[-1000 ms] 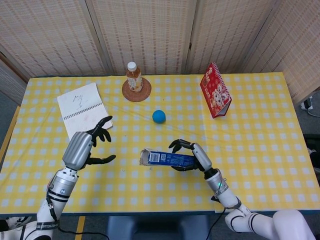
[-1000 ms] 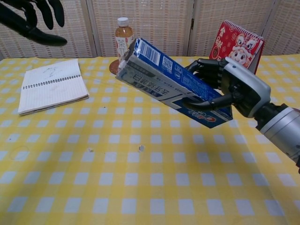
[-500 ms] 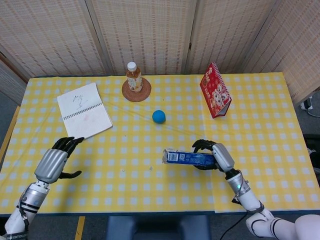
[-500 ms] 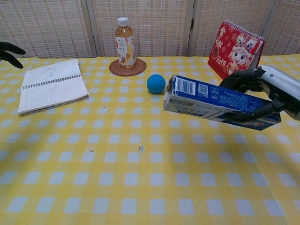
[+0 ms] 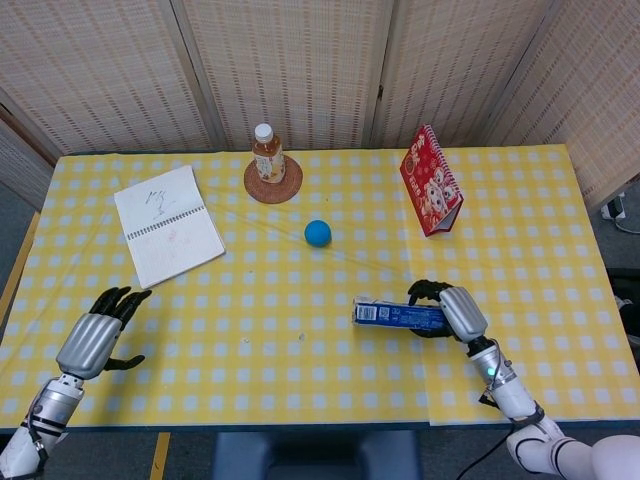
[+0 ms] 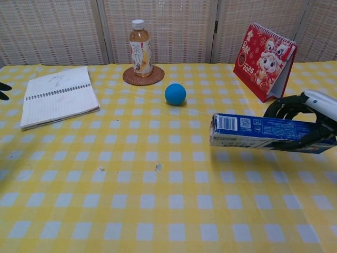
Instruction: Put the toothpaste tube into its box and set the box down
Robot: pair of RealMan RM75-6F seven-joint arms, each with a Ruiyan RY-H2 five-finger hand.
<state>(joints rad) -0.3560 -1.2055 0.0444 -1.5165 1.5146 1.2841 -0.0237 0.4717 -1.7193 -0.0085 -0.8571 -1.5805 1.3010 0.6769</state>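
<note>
Right hand (image 5: 457, 311) grips my toothpaste box (image 6: 263, 133) lying level, low over the desk (image 5: 300, 380) near its right front; whether it touches, I can't tell. Left hand (image 5: 92, 340) hangs open, fingers spread.

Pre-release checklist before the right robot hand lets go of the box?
1. Grip: right robot hand holds the toothpaste box at its right end: ok.
2. Box lying level: ok.
3. Box resting on the table: cannot tell.
4. Tube inside the box: cannot tell, no tube is visible.
5. Space around the box: blue ball and red calendar stand apart from it: ok.
6. Left robot hand open, far off at the left edge: ok.
</note>
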